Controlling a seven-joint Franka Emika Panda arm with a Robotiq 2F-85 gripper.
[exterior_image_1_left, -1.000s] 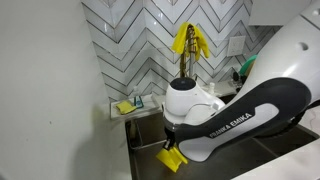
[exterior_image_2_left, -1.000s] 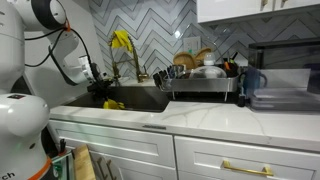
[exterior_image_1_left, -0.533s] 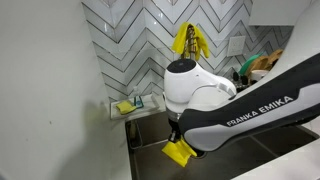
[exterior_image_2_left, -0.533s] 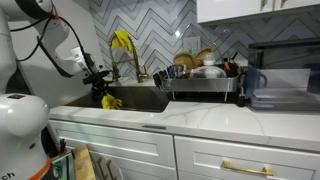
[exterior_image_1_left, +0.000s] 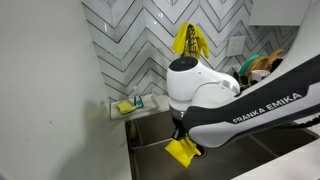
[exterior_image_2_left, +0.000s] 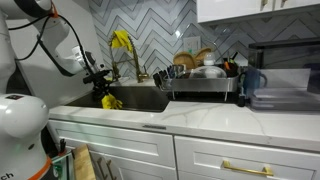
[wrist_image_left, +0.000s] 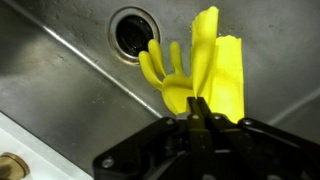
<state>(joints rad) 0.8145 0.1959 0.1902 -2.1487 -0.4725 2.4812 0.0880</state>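
**Glove held over sink**

Since a second ago the arm has risen a little and the glove (exterior_image_1_left: 181, 151) has shifted slightly sideways, and the arm is still moving. The gripper (wrist_image_left: 200, 108) is pinched tight on the yellow glove. The glove hangs above the sink (wrist_image_left: 60, 90), near the drain (wrist_image_left: 130, 35). A second glove (exterior_image_2_left: 121, 41) is draped over the faucet (exterior_image_2_left: 133, 62). The dish rack (exterior_image_2_left: 205, 85) stands beside the sink.

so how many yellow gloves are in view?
2. One glove hangs from the shut gripper over the sink; a second glove is draped over the faucet. Others may be hidden.
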